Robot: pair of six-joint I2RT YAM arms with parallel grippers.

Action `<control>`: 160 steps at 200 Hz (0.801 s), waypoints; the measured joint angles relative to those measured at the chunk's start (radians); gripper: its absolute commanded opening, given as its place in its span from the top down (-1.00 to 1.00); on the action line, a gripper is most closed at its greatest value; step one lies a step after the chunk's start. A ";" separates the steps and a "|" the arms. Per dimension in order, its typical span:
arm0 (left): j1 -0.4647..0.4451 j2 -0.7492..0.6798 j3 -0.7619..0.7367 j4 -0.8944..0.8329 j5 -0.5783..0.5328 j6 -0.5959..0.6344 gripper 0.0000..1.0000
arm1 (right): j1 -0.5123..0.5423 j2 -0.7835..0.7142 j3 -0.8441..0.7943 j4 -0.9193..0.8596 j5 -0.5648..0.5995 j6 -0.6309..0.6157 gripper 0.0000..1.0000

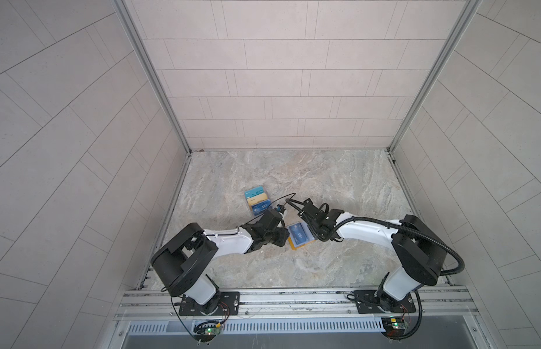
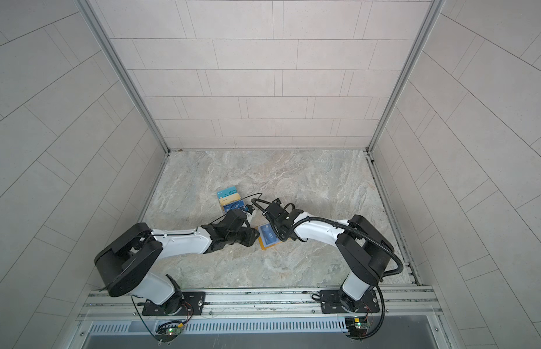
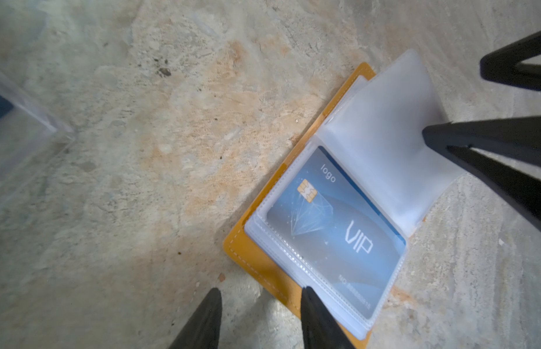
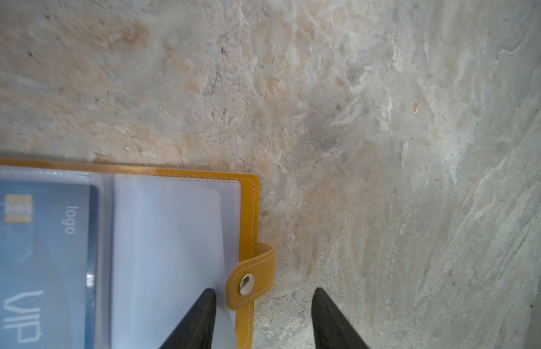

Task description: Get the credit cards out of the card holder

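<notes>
Card holder: the card holder [image 1: 293,245] lies open and flat on the tabletop [image 1: 338,187], between the two hands.
Blue card: the blue card [image 3: 335,229] sits inside a clear sleeve on the half towards the left hand. Its long axis runs along the fold, crosswise to the line from hand to hand.
Left hand: the left hand [image 3: 261,290] is released and holds nothing. One fingertip [image 3: 307,297] is over the sleeve's margin, just beside the card's long edge. The other is over bare tabletop.
Right hand: the right hand [image 4: 263,291] is parted and grasps nothing. One fingertip [image 4: 207,299] is on the empty sleeve page [image 4: 172,235]. The other is past the snap tab [image 4: 248,281].
Nearer arm: the left, by my reading, with the right placed to pin the holder down.
Sleeve mouth: cannot tell which side it opens on.
Clear stand: the clear stand [image 1: 257,201] holds other cards farther back, apart from the holder.
</notes>
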 measured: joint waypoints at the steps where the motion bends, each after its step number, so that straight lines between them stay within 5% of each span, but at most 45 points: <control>1: 0.000 0.000 0.000 0.000 0.000 0.000 0.06 | 0.000 -0.001 0.000 0.000 0.000 0.000 -0.07; 97: -0.042 0.004 0.058 0.011 0.014 -0.002 0.14 | -0.069 -0.173 -0.043 0.019 -0.104 -0.044 0.02; 160: -0.047 0.082 0.095 0.012 0.011 -0.024 0.25 | -0.146 -0.212 -0.104 0.007 -0.171 -0.051 -0.11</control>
